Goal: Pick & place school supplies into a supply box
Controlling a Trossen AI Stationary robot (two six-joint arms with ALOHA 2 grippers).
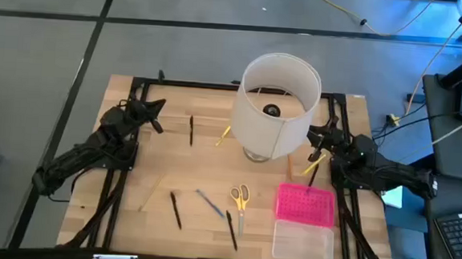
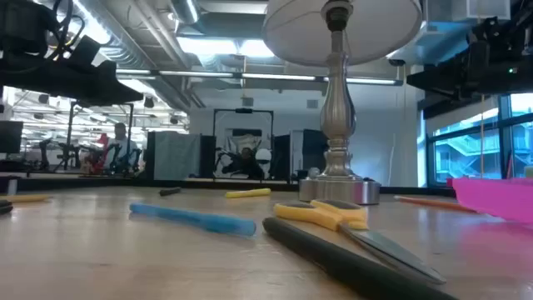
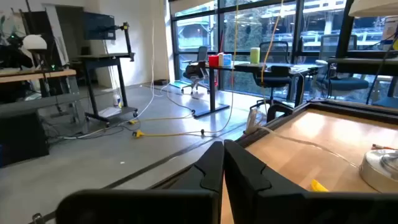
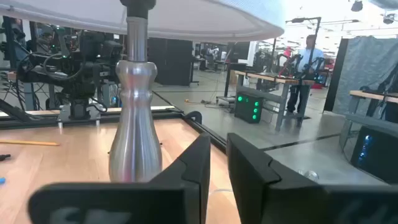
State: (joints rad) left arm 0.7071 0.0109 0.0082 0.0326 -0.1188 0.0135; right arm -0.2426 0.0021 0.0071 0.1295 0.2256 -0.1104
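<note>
The school supplies lie flat on the wooden table: yellow-handled scissors, a grey-blue pen, black pens and a yellow pencil. Another yellow pencil and a black pen lie beside my right gripper. The supply box stands open at the near right, its pink base beyond its clear lid. My right gripper hovers level with a narrow gap and nothing in it. My left gripper is shut and empty at the far left.
A table lamp with a big white shade and a silver stem stands at the table's far middle, between the two arms. Black frame rails run along the table's left and right sides.
</note>
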